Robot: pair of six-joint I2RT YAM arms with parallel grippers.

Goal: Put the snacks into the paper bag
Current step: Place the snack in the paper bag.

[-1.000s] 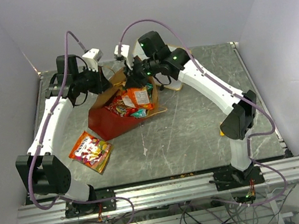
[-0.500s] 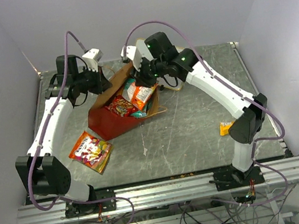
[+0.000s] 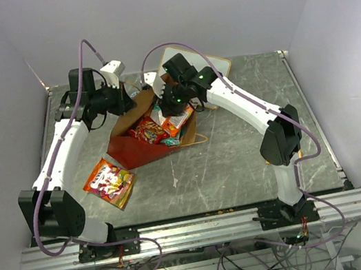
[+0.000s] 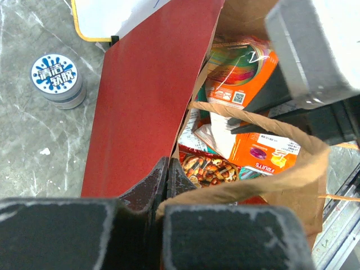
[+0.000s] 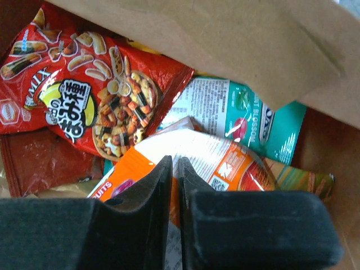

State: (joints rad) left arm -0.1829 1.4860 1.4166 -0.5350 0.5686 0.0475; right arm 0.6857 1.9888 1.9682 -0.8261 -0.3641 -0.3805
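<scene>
Top external view: red paper bag (image 3: 131, 152) standing open on table (image 3: 255, 164), several snacks inside; 1 orange-red packet (image 3: 109, 182) loose on table near bag. Left fingers (image 4: 149, 188) together, pinching bag's kraft rim. Right fingers (image 5: 149, 191) inside bag, nearly together, clamped on orange packet (image 5: 225, 163).

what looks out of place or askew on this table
The paper bag stands upright, its rim pinched by the left gripper. One orange snack packet lies outside it on the table, beside the left arm.
</scene>
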